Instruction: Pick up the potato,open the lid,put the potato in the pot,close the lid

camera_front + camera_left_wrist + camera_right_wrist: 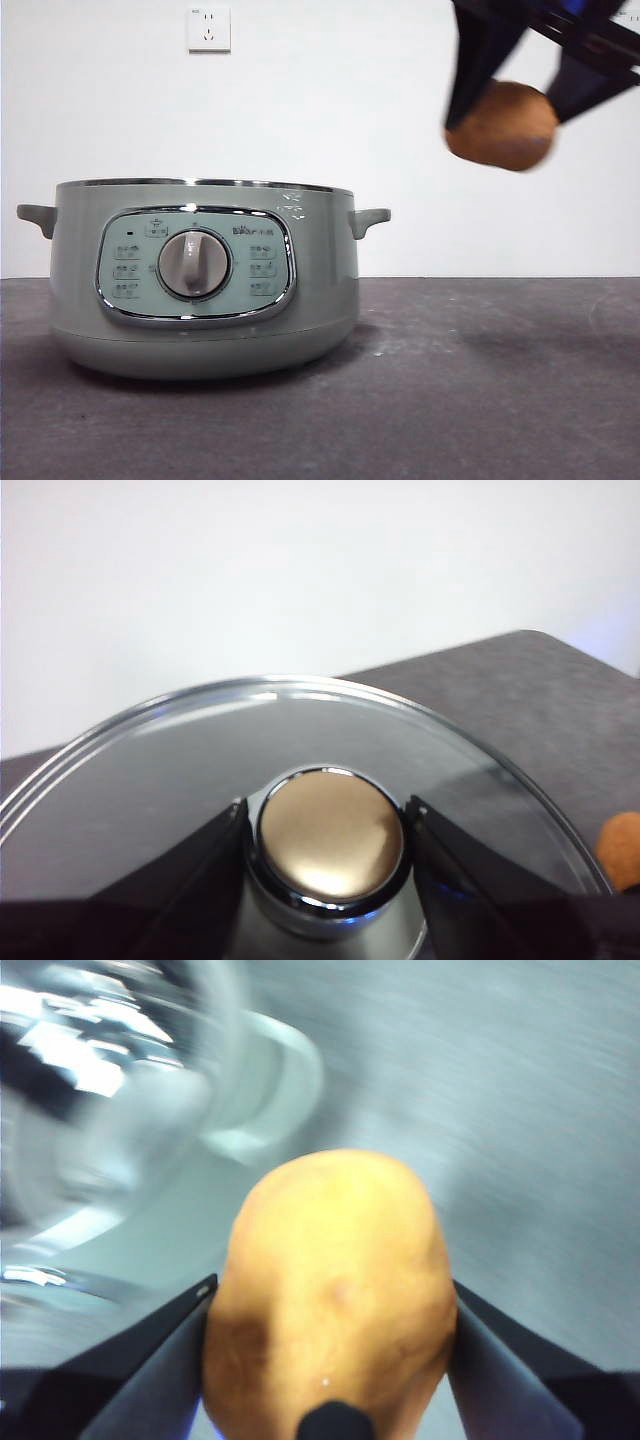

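The pot (205, 280) stands lidless on the grey table (480, 400); the left gripper (332, 842) has its jaws clamped around the glass lid's (180, 770) knob; the right gripper (512, 105) pinches the potato (503, 125) high beside the pot's rim.

Your right hand (505, 95) shows as two flat, tapering black jaws with a glint of blue on the dark frame above them. Your left hand (330, 840) has the same matte black, wedge-shaped jaws, with a faint blue gleam low down.
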{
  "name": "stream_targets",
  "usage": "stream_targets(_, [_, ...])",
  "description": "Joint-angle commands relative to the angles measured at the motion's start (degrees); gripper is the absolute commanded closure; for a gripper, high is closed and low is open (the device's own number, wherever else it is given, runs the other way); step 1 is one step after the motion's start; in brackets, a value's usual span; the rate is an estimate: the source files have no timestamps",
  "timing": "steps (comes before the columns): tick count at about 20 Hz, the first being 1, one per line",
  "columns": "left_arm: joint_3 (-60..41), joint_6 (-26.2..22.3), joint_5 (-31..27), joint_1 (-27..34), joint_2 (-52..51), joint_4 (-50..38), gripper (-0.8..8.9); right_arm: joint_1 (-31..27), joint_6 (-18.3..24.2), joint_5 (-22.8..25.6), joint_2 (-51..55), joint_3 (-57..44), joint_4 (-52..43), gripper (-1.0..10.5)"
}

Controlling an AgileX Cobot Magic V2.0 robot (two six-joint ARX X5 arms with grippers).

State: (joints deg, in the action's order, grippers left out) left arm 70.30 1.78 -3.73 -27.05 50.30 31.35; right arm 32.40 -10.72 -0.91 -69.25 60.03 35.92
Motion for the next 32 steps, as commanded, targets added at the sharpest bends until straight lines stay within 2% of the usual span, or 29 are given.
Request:
stream_targets(1, [1.4,-1.9,-0.8,0.0,-3.4,-0.5,8.22,1.6,0.2,-0.7,-3.2,4.4,-1.2,9.6])
stream_targets(8, [1.4,-1.9,-0.8,0.0,-10.0,4.4,8.22,8.4,6.0,-0.7,-22.5,26.4,1.8,9.6])
stream_targets(10, [1.4,-1.9,-0.7,0.0,-10.0,5.2,8.22,9.6,9.2,-0.7,-29.3,33.2,2.8,9.6])
stream_targets(16, [1.4,-1.9,-0.6,0.0,-10.0,5.4,8.22,11.3,14.8,-0.6,-48.1,48.8,6.4,9.6])
stream_targets(21, [1.4,-1.9,-0.7,0.0,-10.0,5.4,8.22,12.0,16.9,-0.7,-55.8,50.6,6.9,9.6])
stream_targets(28, [1.4,-1.9,-0.7,0.0,-10.0,5.4,8.22,12.5,19.1,-0.7,-57.5,50.6,9.7,9.4])
stream_targets(29, [1.4,-1.9,-0.7,0.0,-10.0,5.4,8.22,12.7,19.2,-0.7,-57.5,50.6,9.6,9.0])
stream_targets(31, [1.4,-1.9,-0.7,0.0,-10.0,5.7,8.22,12.7,19.0,-0.6,-57.5,50.6,9.6,5.7])
stream_targets(32, [1.4,-1.9,-0.7,0.0,-10.0,6.0,8.22,12.7,18.7,-0.6,-57.5,50.6,9.6,5.2])
